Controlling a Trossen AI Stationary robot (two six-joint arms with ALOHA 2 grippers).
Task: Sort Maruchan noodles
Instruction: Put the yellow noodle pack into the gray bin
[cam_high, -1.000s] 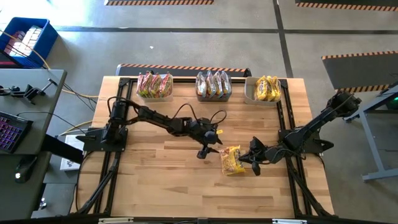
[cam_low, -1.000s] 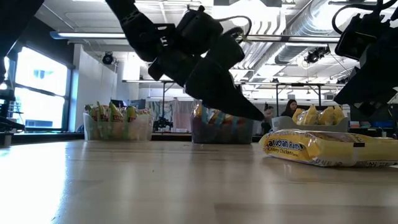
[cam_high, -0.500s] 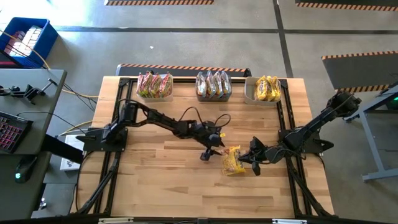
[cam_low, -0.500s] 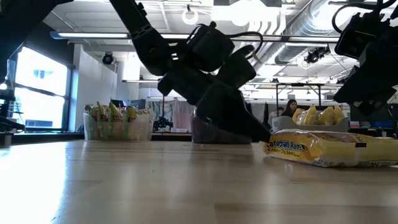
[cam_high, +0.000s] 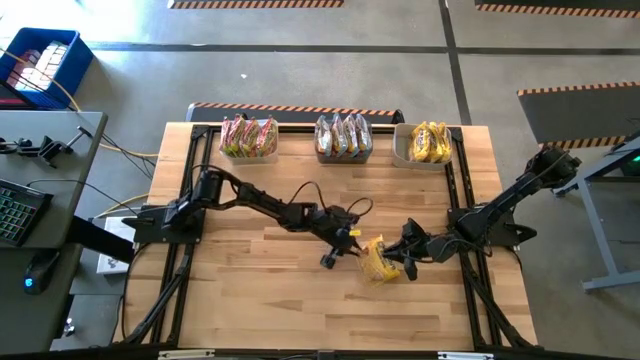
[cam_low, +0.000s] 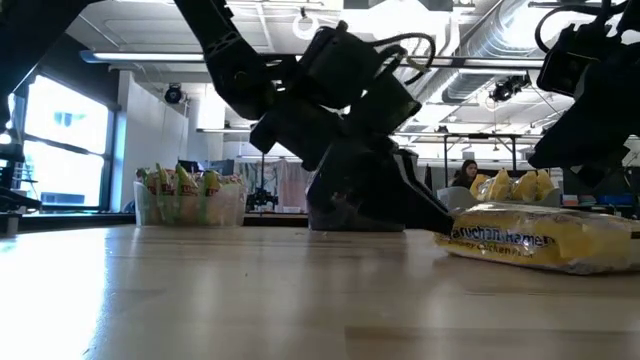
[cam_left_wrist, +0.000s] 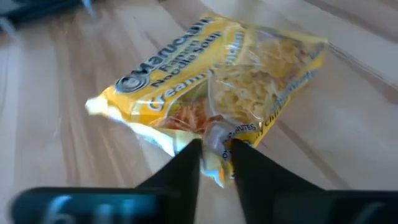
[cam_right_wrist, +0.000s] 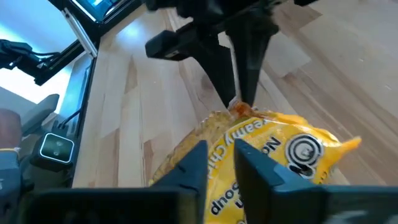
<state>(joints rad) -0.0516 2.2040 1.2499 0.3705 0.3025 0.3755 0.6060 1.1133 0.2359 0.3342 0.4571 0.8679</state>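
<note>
3 clear plastic bins (cam_high: 345, 138) look filled; 1 yellow flat plastic noodle packet (cam_high: 377, 262) remains in front of them on the wooden worktop (cam_high: 250, 290), left pincer (cam_high: 352, 243) closing on its edge and right pincer (cam_high: 401, 255) hovering above it

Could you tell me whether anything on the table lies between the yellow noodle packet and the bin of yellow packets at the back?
Nothing visible does: bare wood separates the yellow Maruchan packet from the right-hand bin; only both end effectors sit at the packet.

One noodle packet (cam_high: 377, 261) lies between both hands, before three bins (cam_high: 344, 138)
</note>
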